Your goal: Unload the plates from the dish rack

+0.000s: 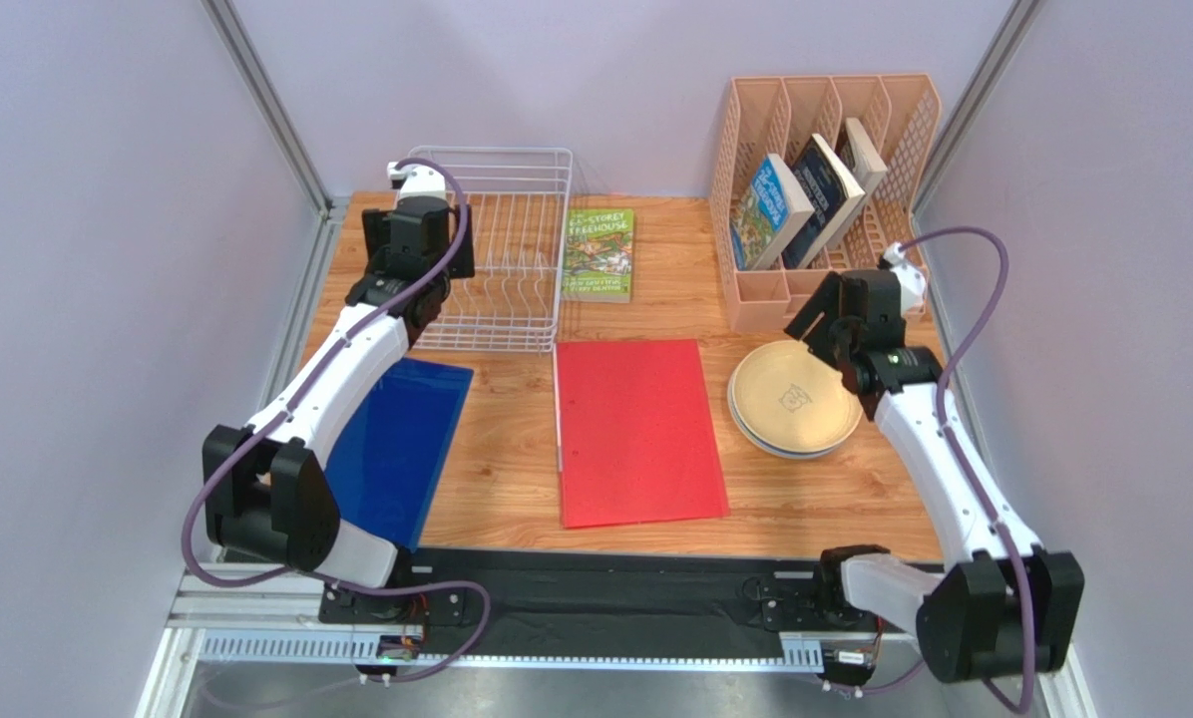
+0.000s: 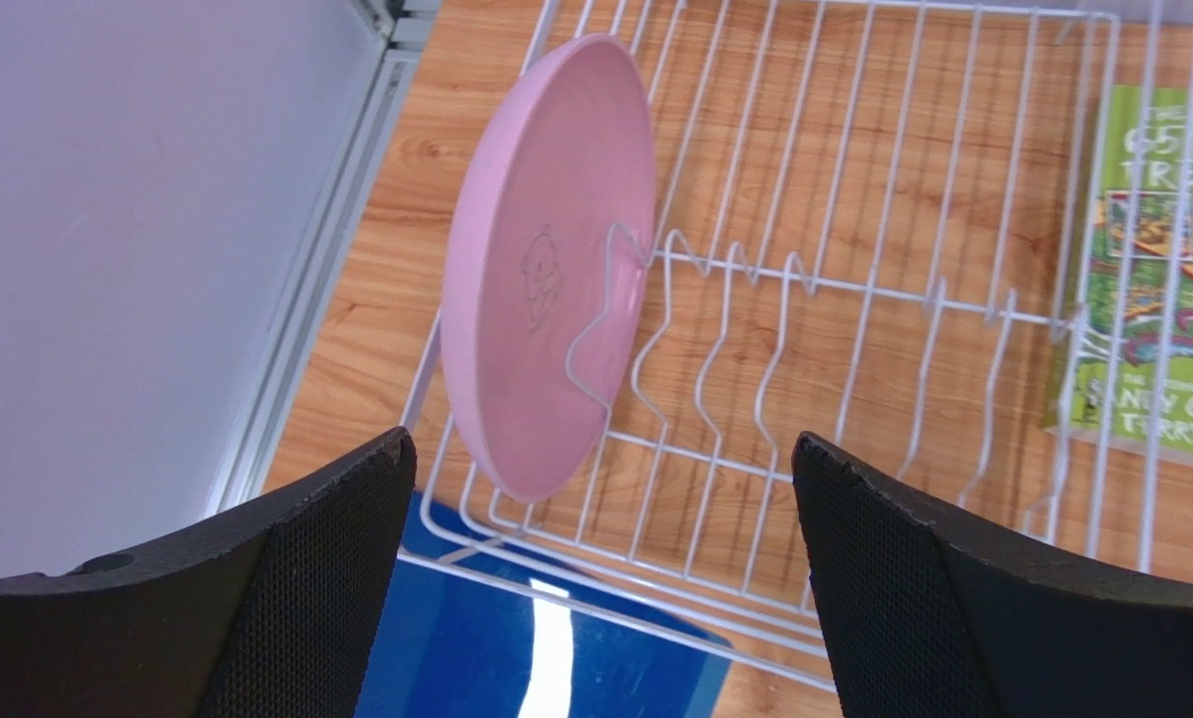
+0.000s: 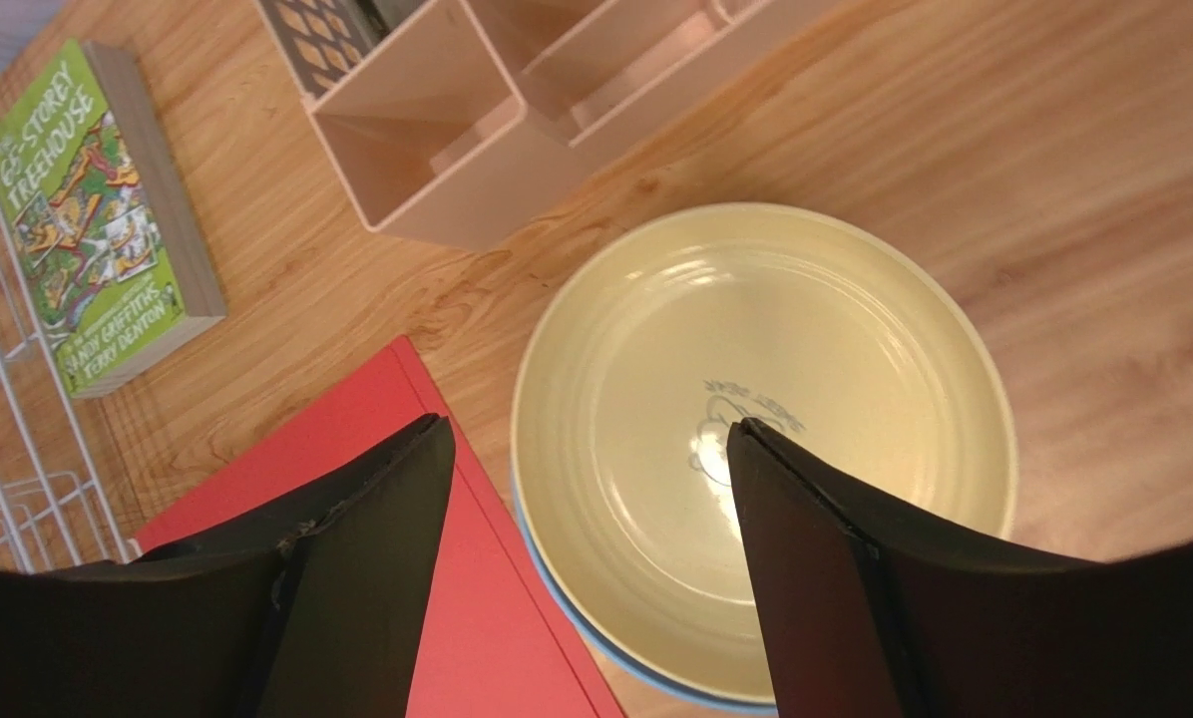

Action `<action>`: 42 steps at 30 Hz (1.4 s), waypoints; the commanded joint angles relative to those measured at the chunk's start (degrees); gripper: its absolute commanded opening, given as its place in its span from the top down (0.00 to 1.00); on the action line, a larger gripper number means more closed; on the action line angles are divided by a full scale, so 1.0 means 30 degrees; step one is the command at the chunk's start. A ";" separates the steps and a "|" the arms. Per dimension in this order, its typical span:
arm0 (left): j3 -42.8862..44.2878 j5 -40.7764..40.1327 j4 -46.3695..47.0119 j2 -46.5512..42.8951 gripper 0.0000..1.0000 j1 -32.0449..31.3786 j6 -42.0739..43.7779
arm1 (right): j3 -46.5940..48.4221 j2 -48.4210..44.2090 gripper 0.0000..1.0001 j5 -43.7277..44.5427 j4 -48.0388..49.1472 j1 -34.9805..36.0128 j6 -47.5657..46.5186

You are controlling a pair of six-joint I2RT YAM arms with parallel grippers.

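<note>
Between the finely meshed matt black pads (image 2: 318, 584) of the left gripper (image 2: 603, 449) a matt pink plate (image 2: 543, 255) sits in the smooth white-coated wire dish rack (image 2: 917, 284) above a glossy blue folder (image 2: 558, 666), while between the right gripper (image 3: 588, 427) fingers a softly sheened yellow plate (image 3: 828, 344) lies on the wood-grain table (image 3: 1067, 150).

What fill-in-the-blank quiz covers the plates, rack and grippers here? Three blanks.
The round matte plate standing in the white wire dish rack is ____.
The top plate stacked beside the flat red folder is pale ____.
The left gripper and right gripper both have jaws ____.
Missing: pink; yellow; open.
</note>
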 commanded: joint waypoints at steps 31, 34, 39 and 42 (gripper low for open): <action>0.2092 -0.3577 0.2036 0.4983 1.00 0.2276 -0.1034 | 0.4776 0.7152 0.30 -0.5838 0.2278 0.0599 -0.2615; 0.2471 -0.4660 0.2125 0.5363 1.00 0.2188 -0.0918 | 0.4835 0.7386 0.31 -0.5780 0.2219 0.0833 -0.2703; 0.3350 -0.9346 0.3497 0.6418 1.00 0.1223 0.0780 | 0.4894 0.7358 0.31 -0.5604 0.2189 0.1098 -0.2936; 0.3440 -1.0316 0.3764 0.6538 1.00 0.0929 0.0929 | 0.4953 0.7270 0.31 -0.5399 0.2014 0.1157 -0.3054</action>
